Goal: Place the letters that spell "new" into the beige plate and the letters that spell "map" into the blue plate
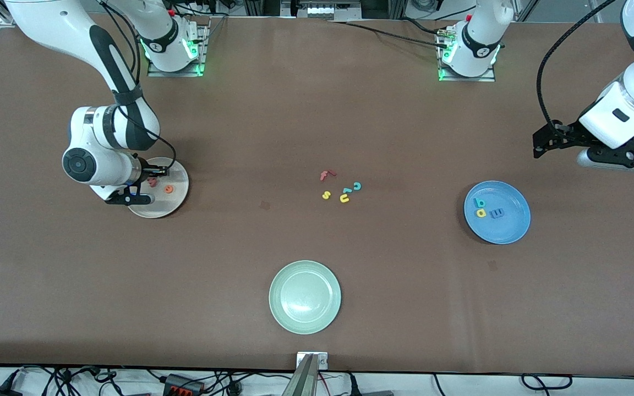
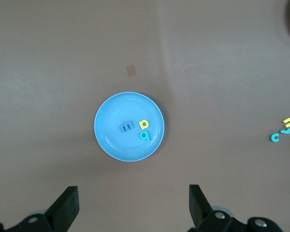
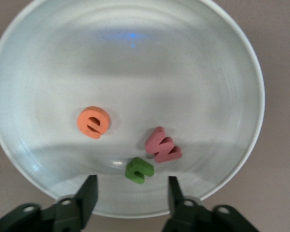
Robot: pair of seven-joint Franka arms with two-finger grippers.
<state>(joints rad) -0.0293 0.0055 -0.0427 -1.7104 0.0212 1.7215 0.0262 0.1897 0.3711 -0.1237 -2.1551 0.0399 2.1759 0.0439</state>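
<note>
The beige plate lies toward the right arm's end of the table. In it lie the orange "e", the pinkish-red "w" and the green "n". My right gripper hangs low over this plate, open, with the "n" lying free between its fingers. The blue plate holds the blue "m", yellow "a" and a teal letter. My left gripper waits open and empty, high over the table beside the blue plate.
A pale green plate sits near the front camera's edge. At mid-table lie loose letters: a red "f", a yellow "s", a yellow "u" and a teal "c".
</note>
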